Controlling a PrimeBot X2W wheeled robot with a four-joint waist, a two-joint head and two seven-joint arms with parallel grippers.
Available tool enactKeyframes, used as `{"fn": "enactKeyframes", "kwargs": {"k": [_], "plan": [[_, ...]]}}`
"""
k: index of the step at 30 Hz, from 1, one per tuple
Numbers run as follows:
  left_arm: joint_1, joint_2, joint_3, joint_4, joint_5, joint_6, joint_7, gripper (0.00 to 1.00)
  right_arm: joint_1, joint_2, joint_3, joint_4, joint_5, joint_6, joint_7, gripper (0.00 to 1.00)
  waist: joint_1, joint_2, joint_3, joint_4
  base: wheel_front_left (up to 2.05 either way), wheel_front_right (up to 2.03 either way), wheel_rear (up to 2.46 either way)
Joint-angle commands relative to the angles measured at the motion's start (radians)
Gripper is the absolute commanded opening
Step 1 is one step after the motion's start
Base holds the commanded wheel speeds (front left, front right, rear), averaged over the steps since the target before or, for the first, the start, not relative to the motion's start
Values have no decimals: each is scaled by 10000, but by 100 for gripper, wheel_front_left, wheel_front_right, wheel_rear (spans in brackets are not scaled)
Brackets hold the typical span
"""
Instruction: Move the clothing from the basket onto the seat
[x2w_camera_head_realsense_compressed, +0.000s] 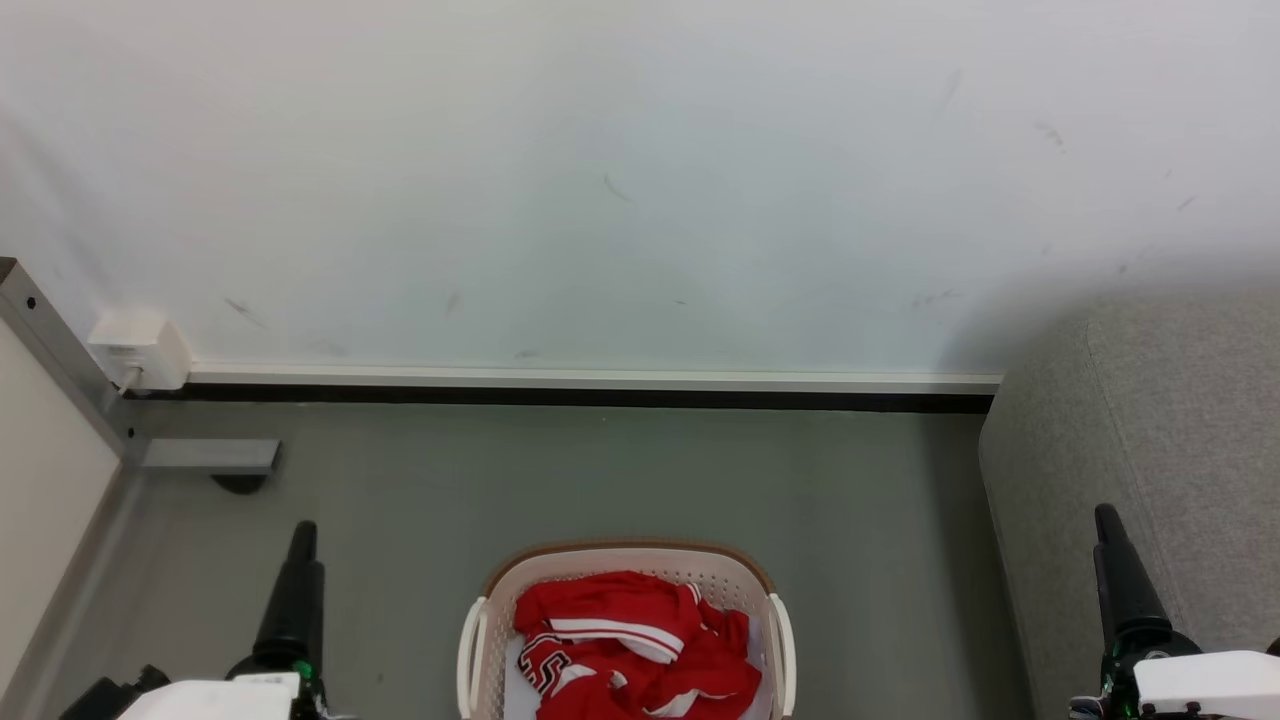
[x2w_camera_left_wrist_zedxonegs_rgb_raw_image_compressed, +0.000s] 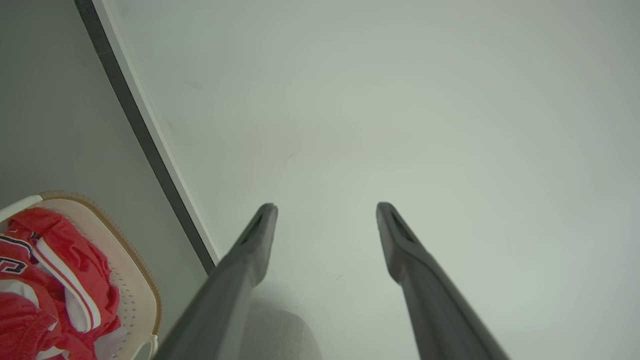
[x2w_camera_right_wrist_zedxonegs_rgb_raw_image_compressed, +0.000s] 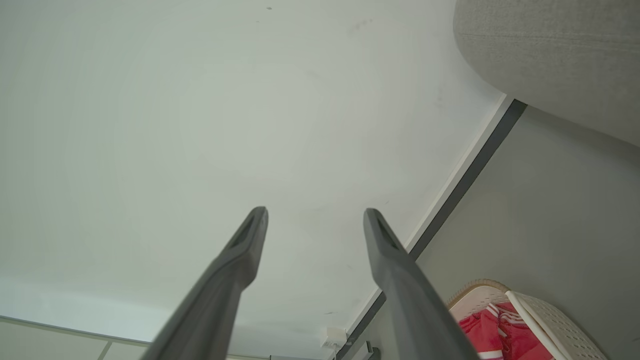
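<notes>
**Both tools released, clothing in the basket**

At the far left of the head view a grey metal post (x2w_camera_head_realsense_compressed: 50, 335) meets the white wall (x2w_camera_head_realsense_compressed: 600, 180), with a small white box (x2w_camera_head_realsense_compressed: 140, 350) fixed low on the wall beside it. The left tool (x2w_camera_head_realsense_compressed: 298, 565) rises from the lower left corner on a pale forearm. It is seen edge-on as one dark spike pointing up toward the skirting board (x2w_camera_head_realsense_compressed: 600, 381), above the grey floor (x2w_camera_head_realsense_compressed: 420, 480). In the left wrist view its two long fingers (x2w_camera_left_wrist_zedxonegs_rgb_raw_image_compressed: 250, 255) stand spread well apart and aim at the wall, with nothing between them: the tool is released.

At the bottom centre the basket (x2w_camera_head_realsense_compressed: 478, 625) sits on the floor between the two arms, near neither tool. Its brown rim faces the wall and a white handle shows on each side. The clothing (x2w_camera_head_realsense_compressed: 640, 650) lies crumpled inside it, red fabric with white stripes and dark lettering.

To the right, the seat (x2w_camera_head_realsense_compressed: 1160, 420) fills the corner against the wall, its rounded grey side facing the basket. The right tool (x2w_camera_head_realsense_compressed: 1120, 575) points upward at the lower right, showing against the seat's front; whether it touches the fabric cannot be told. In the right wrist view its fingers (x2w_camera_right_wrist_zedxonegs_rgb_raw_image_compressed: 240, 250) are parted and hold nothing, released like the left.
</notes>
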Motion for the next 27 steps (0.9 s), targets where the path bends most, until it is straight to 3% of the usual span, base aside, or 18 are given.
{"fn": "enactKeyframes", "kwargs": {"k": [1,17,27], "plan": [[-201,55,12,-267,349,-45,-115,100,-292,-87,84,-222,-276,-3,-105,100,0,0,-1,2,0,0,0],[-41,75,-52,-749,3628,-54,-745,100,-507,-110,756,-361,-3013,-6,-731,100,0,0,-12,5,0,0,0],[56,86,-275,-899,5661,218,-1076,100,-631,-204,1143,-253,-4900,-8,-1075,100,0,0,-59,17,0,0,0]]}}
